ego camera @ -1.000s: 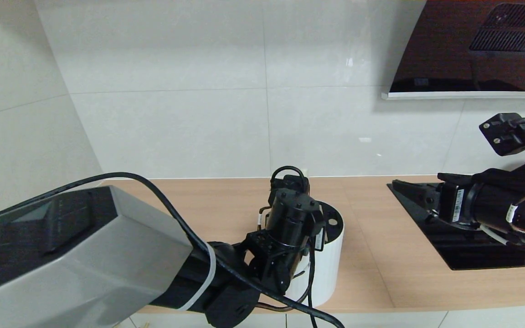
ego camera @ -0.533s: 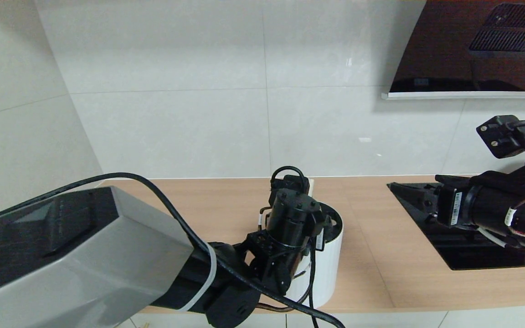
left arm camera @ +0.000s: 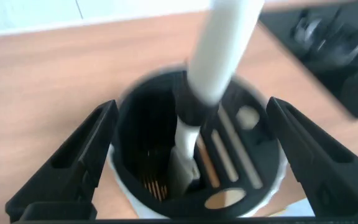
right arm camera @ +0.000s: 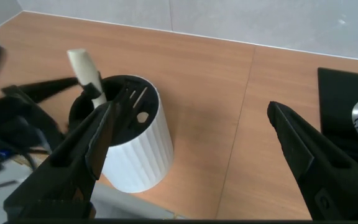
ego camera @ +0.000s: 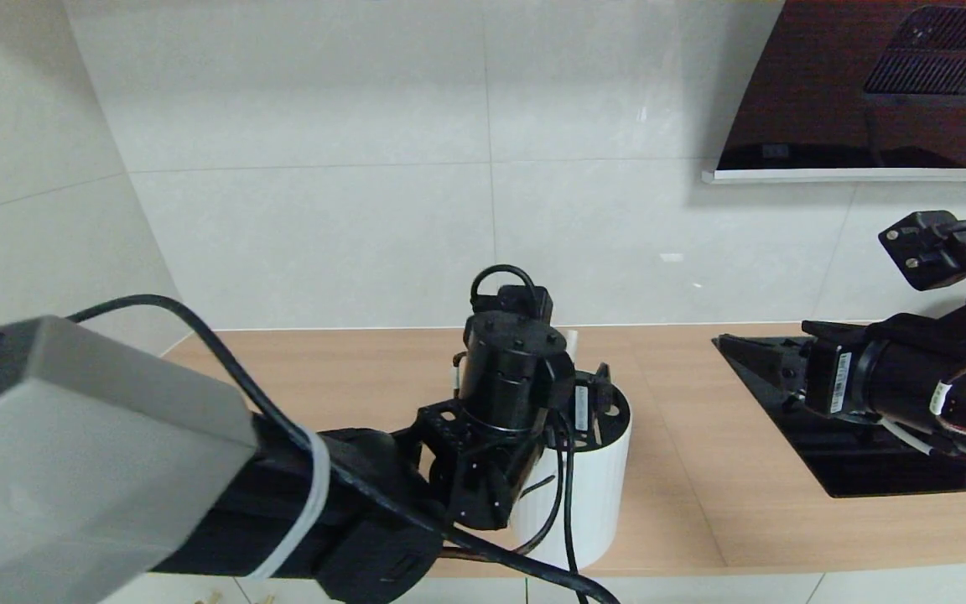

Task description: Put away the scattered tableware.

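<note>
A white label is seen on the right arm's wrist; its print is too small to be read. The left gripper is held nearly level over the white holder at the counter's front edge, with its fingers spread wide to either side of the rim. A white-handled utensil is stood tilted in the holder's black slotted top, clear of both fingers. The right gripper is held level above the cooktop's left edge, fingers parted, nothing gripped.
</note>
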Controlling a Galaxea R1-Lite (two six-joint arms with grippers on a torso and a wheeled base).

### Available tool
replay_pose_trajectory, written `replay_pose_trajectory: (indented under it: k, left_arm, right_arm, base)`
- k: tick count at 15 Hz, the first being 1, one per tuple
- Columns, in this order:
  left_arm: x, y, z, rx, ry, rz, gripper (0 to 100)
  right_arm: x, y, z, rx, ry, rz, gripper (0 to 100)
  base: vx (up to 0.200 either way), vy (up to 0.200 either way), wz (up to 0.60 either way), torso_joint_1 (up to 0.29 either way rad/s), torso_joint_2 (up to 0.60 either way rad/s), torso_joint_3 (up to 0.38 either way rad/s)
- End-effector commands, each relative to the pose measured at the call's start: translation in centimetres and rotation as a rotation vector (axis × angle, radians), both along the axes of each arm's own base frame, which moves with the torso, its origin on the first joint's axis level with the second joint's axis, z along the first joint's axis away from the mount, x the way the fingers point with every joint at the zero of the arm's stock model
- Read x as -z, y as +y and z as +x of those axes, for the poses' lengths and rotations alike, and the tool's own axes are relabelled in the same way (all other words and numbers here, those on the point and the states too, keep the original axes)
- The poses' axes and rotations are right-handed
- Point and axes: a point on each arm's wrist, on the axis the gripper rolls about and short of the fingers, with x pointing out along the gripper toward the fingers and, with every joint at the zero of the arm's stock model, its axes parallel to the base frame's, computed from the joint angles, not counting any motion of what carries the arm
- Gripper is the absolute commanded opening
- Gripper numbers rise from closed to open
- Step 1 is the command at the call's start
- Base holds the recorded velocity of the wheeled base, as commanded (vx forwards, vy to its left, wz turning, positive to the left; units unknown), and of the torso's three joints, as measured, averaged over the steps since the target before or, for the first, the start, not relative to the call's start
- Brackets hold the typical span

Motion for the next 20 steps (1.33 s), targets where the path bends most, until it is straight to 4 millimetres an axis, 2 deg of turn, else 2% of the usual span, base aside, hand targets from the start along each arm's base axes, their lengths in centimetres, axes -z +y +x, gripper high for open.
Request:
replay_pose_trajectory:
  k: [1, 3, 4, 5, 6, 7, 9, 10, 11, 13, 14, 16, 19, 20]
  left_arm:
    - [-9.0, 4.6, -3.4, 0.033, -0.151, -0.174, 100]
    - [-11.8, 8.3, -5.4, 0.052, -0.233, -0.177, 100]
    - [-12.1, 9.3, -5.7, 0.042, -0.249, -0.162, 100]
    - [-12.7, 12.4, -7.3, 0.007, -0.299, -0.118, 100]
    - [-12.8, 14.2, -8.6, -0.012, -0.319, -0.101, 100]
    - [-12.8, 15.0, -9.2, -0.021, -0.328, -0.096, 100]
    - [-11.7, 20.8, -12.5, -0.144, -0.38, -0.053, 100]
    - [-11.5, 21.7, -13.1, -0.168, -0.389, -0.05, 100]
    - [-10.5, 24.2, -15.8, -0.228, -0.408, -0.047, 100]
    - [-9.3, 26.0, -18.5, -0.263, -0.4, -0.033, 100]
    - [-8.0, 27.5, -21.1, -0.29, -0.385, -0.016, 100]
    - [-6.3, 29.3, -25.3, -0.305, -0.389, -0.009, 100]
    - [-4.0, 30.3, -30.0, -0.332, -0.444, -0.009, 100]
    - [-3.8, 30.3, -30.5, -0.339, -0.456, -0.008, 100]
  right_arm:
    - [-0.9, -0.3, -0.5, 0.008, -0.034, 0.017, 100]
    - [-2.1, -1.1, -1.8, 0.049, -0.091, 0.041, 100]
    - [-2.4, -1.3, -2.2, 0.058, -0.105, 0.047, 100]
    - [-3.5, -2.3, -3.9, 0.068, -0.16, 0.078, 100]
    - [-3.5, -3.0, -5.1, 0.071, -0.177, 0.088, 100]
    - [-3.4, -3.2, -5.6, 0.072, -0.183, 0.089, 100]
    - [-2.3, -5.6, -9.8, 0.083, -0.241, 0.12, 100]
    - [-2.0, -6.1, -10.7, 0.083, -0.254, 0.126, 100]
    - [-0.5, -7.7, -13.5, 0.095, -0.29, 0.103, 100]
    - [1.1, -9.0, -15.3, 0.174, -0.286, 0.077, 100]
    - [2.2, -9.9, -17.0, 0.232, -0.294, 0.07, 100]
    - [3.7, -10.9, -20.0, 0.243, -0.317, 0.077, 100]
    - [6.2, -11.8, -23.6, 0.294, -0.341, 0.075, 100]
    - [6.5, -11.8, -23.8, 0.305, -0.339, 0.07, 100]
  base:
    - [0.0, 0.0, 0.0, 0.0, 0.0, 0.0]
    - [0.0, 0.0, 0.0, 0.0, 0.0, 0.0]
    - [0.0, 0.0, 0.0, 0.0, 0.0, 0.0]
    - [0.0, 0.0, 0.0, 0.0, 0.0, 0.0]
    - [0.0, 0.0, 0.0, 0.0, 0.0, 0.0]
    - [0.0, 0.0, 0.0, 0.0, 0.0, 0.0]
    - [0.0, 0.0, 0.0, 0.0, 0.0, 0.0]
    - [0.0, 0.0, 0.0, 0.0, 0.0, 0.0]
    - [0.0, 0.0, 0.0, 0.0, 0.0, 0.0]
    - [0.0, 0.0, 0.0, 0.0, 0.0, 0.0]
    - [0.0, 0.0, 0.0, 0.0, 0.0, 0.0]
    - [0.0, 0.0, 0.0, 0.0, 0.0, 0.0]
    - [0.0, 0.0, 0.0, 0.0, 0.0, 0.0]
    - [0.0, 0.0, 0.0, 0.0, 0.0, 0.0]
